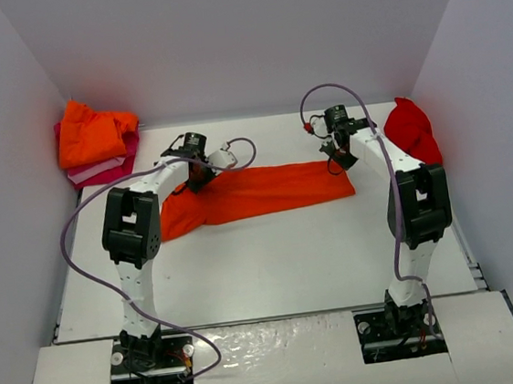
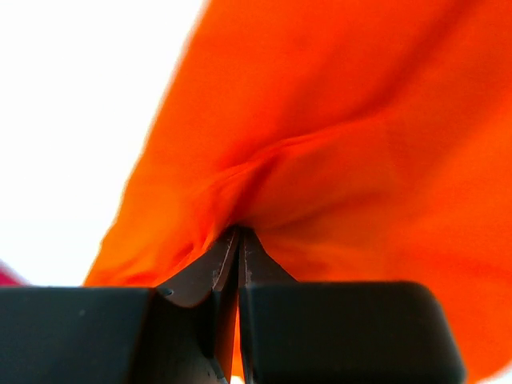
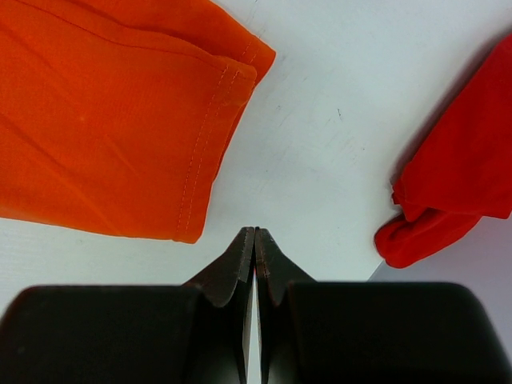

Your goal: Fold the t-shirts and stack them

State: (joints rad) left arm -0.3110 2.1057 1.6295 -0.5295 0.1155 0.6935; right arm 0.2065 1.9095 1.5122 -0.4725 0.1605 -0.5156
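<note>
Pincers first: the left pincer (image 2: 238, 240) clamps a fold of the orange t-shirt (image 1: 266, 191); the right pincer (image 3: 254, 240) is closed on nothing, just off its hem. Folding seems midway; next, the right likely must open and take that end. The shirt lies as a long band mid-frame on the surface (image 1: 274, 273), bunched at its left.

Robot lab cell: white table (image 1: 290, 253) inside plain white walls (image 1: 240, 38), left arm (image 1: 132, 228) and right arm (image 1: 418, 202) bolted on.
</note>
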